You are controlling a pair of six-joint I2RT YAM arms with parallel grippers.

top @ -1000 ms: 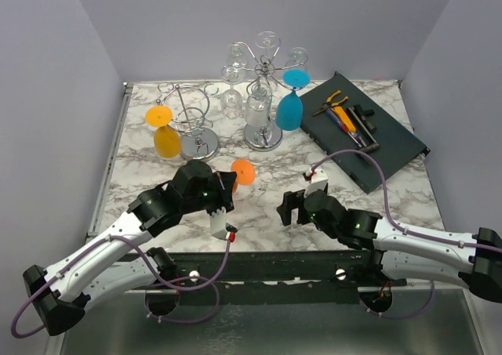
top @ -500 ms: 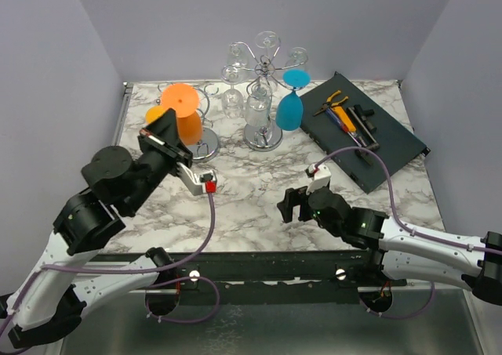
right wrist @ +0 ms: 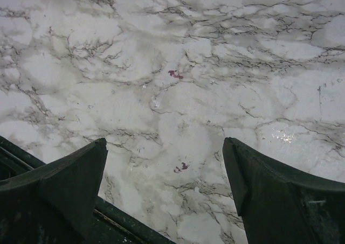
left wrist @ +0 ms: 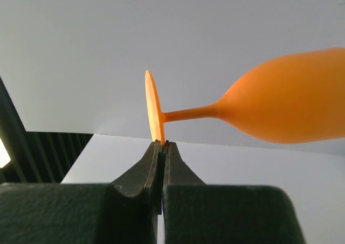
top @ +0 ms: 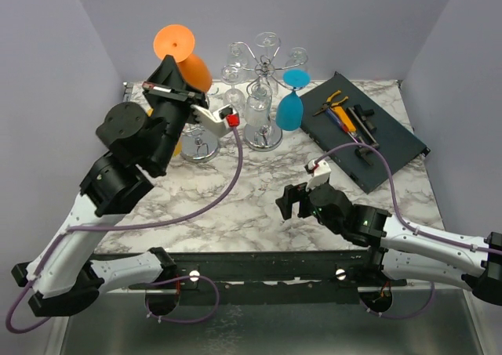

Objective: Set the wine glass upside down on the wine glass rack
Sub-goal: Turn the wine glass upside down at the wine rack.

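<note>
**Orange glass aloft by its foot, racks just beyond**

My left tool (left wrist: 162,145) is pinched fully shut on the thin rim of the orange wine glass (left wrist: 280,112), right at the edge of its foot. The stem and bowl stick out sideways past my fingertips. From above, the foot rides uppermost and the bowl hangs lower, toward the back of the bench (top: 259,179), so the glass is tipped most of the way over. I reckon that is the point of this edge grip: the stem is left bare to slide into a rack arm.

The glass is high in the air, touching nothing but me. Below it sits the small wire rack (top: 200,145), largely hidden behind my arm. Just to its right is the taller rack (top: 267,53), which carries a blue glass (top: 289,108) and several clear ones. Which rack is meant, I cannot tell.

Room is tight here. The back wall is close behind the foot, the left wall is beside my elbow, and those clear glasses are near the bowl. My right tool (right wrist: 164,163) gapes wide and empty, low over bare marble near the front and well apart from all this. The dark tray (top: 392,139) lies far right, out of the way.
</note>
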